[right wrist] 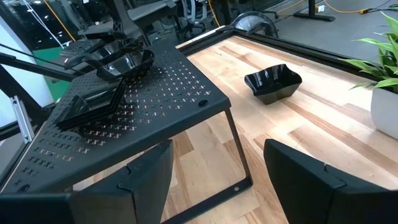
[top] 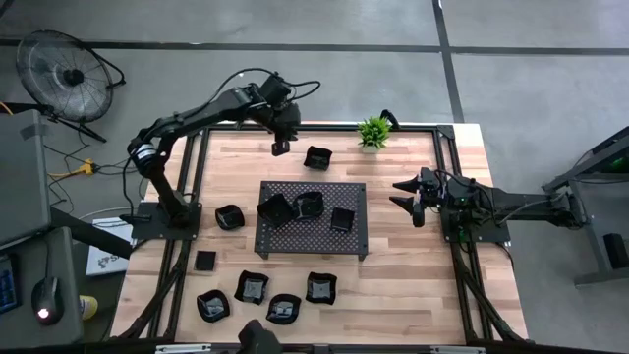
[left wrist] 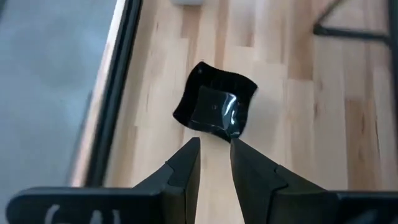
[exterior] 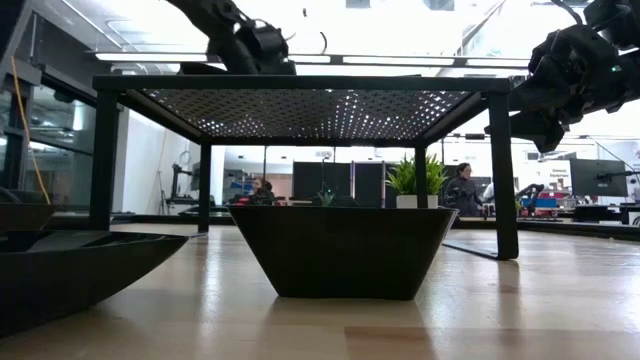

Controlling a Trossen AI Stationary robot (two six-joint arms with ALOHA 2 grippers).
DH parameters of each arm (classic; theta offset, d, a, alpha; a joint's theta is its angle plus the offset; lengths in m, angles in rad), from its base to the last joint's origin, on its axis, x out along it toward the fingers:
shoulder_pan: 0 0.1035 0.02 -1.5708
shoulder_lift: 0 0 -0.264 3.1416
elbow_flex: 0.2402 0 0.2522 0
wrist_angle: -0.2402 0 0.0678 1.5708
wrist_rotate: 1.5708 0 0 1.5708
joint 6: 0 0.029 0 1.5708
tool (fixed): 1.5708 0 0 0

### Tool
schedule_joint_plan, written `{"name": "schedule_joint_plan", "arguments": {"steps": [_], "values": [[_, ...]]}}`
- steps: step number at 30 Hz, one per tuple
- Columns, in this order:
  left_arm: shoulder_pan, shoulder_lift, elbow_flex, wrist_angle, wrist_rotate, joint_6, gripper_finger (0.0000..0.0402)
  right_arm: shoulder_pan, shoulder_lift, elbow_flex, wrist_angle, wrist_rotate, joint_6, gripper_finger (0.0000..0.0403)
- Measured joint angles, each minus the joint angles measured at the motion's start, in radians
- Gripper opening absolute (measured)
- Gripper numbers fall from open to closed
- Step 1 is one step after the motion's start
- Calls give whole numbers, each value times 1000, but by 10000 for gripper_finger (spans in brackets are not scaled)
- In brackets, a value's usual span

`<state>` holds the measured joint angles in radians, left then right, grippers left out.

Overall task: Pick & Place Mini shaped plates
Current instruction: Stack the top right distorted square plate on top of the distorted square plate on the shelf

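A small black plate [top: 316, 157] sits alone on the table [top: 413, 285] near its far edge, between the perforated tray [top: 313, 218] and the potted plant [top: 373, 131]. The left gripper [top: 280, 147] hovers just beside it, fingers [left wrist: 186, 163] narrowly apart and empty. The right gripper [top: 408, 195] waits wide open beside the tray's right edge.

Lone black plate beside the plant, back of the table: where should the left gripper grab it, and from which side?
Grip the plate by its raised rim, on the edge nearest the left gripper, coming down from above. It sits upright and alone on bare wood, its walls flare outward, and the narrowly parted fingers suit one wall, likely not the whole plate.
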<state>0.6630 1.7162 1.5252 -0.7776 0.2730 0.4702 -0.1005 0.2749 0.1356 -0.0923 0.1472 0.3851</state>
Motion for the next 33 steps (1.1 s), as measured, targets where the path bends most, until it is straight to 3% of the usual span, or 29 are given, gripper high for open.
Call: {"name": "schedule_joint_plan", "arguments": {"steps": [6, 10, 14, 23, 33], "values": [[22, 98, 2, 39, 38, -318, 85, 0, 0, 0, 0, 0, 0, 246], [31, 152, -1, 41, 61, -446, 85, 0, 0, 0, 0, 0, 0, 246], [31, 181, -1, 68, 115, -483, 85, 0, 0, 0, 0, 0, 0, 246], [31, 181, -1, 180, 107, -590, 88, 0, 0, 0, 0, 0, 0, 246], [31, 190, 0, 181, 43, -692, 179, 0, 0, 0, 0, 0, 0, 246]]}}
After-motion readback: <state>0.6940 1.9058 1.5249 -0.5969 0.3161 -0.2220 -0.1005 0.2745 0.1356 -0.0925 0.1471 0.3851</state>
